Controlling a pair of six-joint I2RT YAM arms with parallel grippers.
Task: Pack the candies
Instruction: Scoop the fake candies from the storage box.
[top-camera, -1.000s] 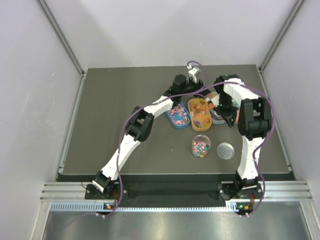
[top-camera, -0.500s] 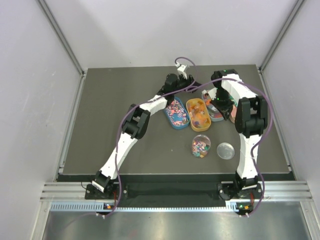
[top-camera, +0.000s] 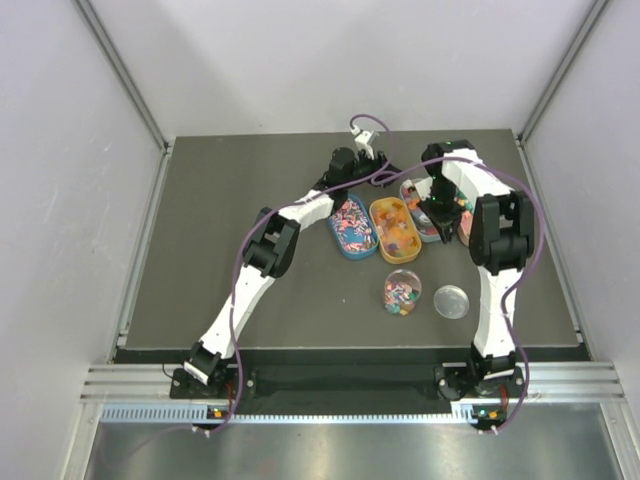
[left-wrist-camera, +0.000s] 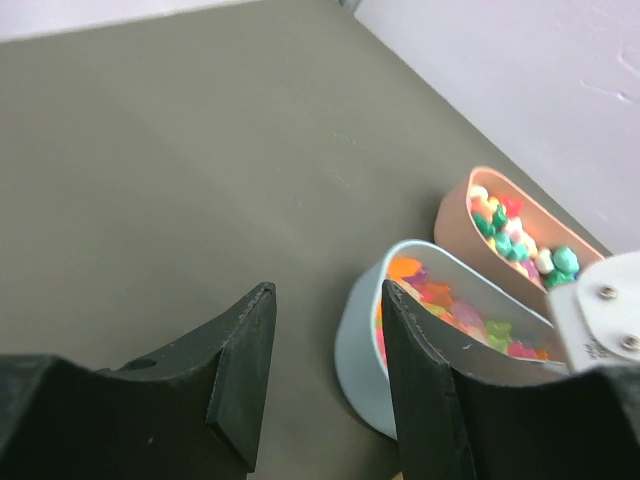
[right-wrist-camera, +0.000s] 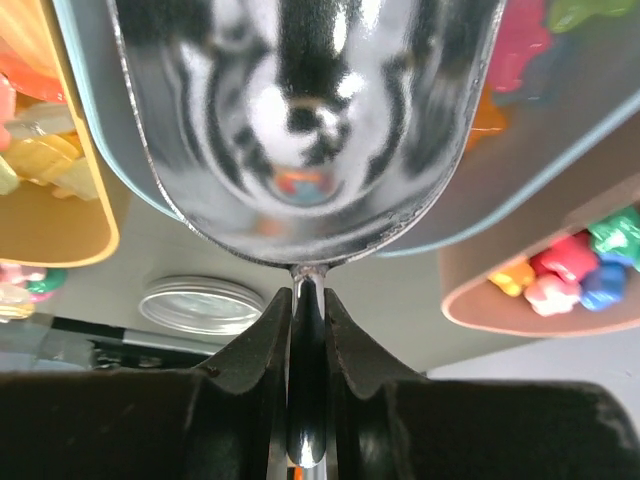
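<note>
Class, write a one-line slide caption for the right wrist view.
Right gripper clamps the scoop by its handle, bowl over the blue tray.

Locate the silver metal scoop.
Right wrist view: the silver metal scoop fills the upper frame, handle in the jaws of the right gripper, bowl over the pale blue oval tray.

Soft, even overhead light, faint shadows; the scoop (right-wrist-camera: 305, 120) mirrors glare (near fingers (left-wrist-camera: 240, 370) look blurred).

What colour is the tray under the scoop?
Pale blue; the tray shows best in the left wrist view.
</note>
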